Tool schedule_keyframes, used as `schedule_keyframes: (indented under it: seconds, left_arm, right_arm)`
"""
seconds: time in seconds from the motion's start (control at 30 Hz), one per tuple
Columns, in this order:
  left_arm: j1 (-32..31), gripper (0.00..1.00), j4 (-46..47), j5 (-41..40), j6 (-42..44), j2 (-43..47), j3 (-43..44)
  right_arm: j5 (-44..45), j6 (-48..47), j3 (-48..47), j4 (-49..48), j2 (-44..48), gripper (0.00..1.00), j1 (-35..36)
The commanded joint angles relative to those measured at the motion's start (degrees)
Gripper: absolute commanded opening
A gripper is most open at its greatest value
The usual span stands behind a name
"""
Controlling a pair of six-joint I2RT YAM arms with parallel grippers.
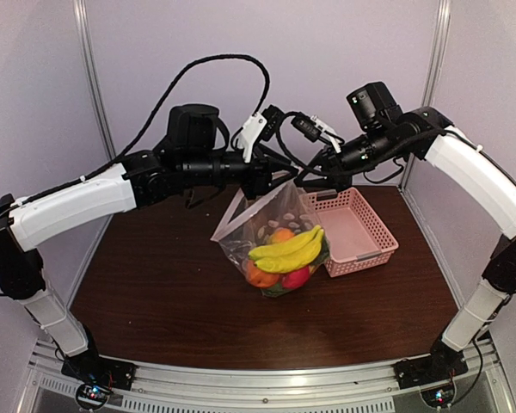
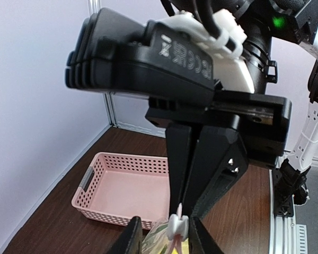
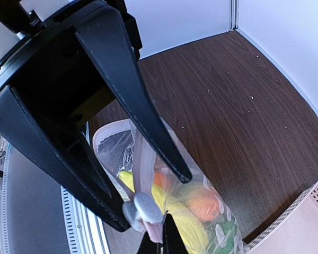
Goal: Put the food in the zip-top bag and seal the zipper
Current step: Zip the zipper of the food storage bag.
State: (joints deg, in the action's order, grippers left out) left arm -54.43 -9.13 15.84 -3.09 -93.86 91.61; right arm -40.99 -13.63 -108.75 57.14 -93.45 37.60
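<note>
Hanging above the table and just left of the pink basket point(image 1: 357, 230), the zip-top bag point(image 1: 271, 237) is held full of food point(image 1: 285, 251); the left gripper point(image 2: 179, 228) is closing on the white slider tab point(image 2: 176, 224), the right gripper point(image 3: 148, 225) pinched on the zipper point(image 3: 142, 209) strip; slider could be yanked off, or the strip slipped and the bag dropped.

right gripper point(image 2: 184, 209) pinches white slider tab point(image 2: 176, 225) beside pink basket point(image 2: 128, 191)

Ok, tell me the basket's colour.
Pink basket, with a latticed wall, clearest in the left wrist view.
</note>
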Motion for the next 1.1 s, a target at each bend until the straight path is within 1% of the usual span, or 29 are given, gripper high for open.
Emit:
schedule_keyframes:
  seconds: [0.0,0.27,0.37,0.47,0.73,0.9,1.07]
  left_arm:
    - [0.0,0.28,-0.4,0.1,0.1,-0.8,1.3]
    - [0.0,0.25,-0.9,1.1,-0.1,-1.5,1.5]
    - [0.0,0.19,-1.5,1.4,-0.1,-1.9,2.0]
    - [0.0,0.15,-1.7,1.6,-0.1,-1.9,2.2]
    - [0.2,0.09,-1.9,2.0,0.0,-1.4,2.3]
    - [1.6,0.08,-2.5,3.4,-1.0,0.3,1.1]
    - [3.7,0.08,-2.3,5.4,-2.9,2.8,-2.1]
  right_arm:
    - [0.4,0.0,0.6,-2.8,2.1,0.00,0.4]
    - [0.8,0.3,1.0,-3.5,2.1,0.00,0.4]
    - [0.9,0.4,0.9,-3.6,2.1,0.00,0.4]
    - [1.2,0.4,0.8,-3.6,2.0,0.00,0.4]
    - [1.5,0.0,1.2,-3.6,1.5,0.00,0.0]
    - [1.2,-0.5,2.0,-4.8,2.4,0.00,-2.7]
    - [-0.2,-0.8,3.8,-5.8,3.9,0.00,-5.7]
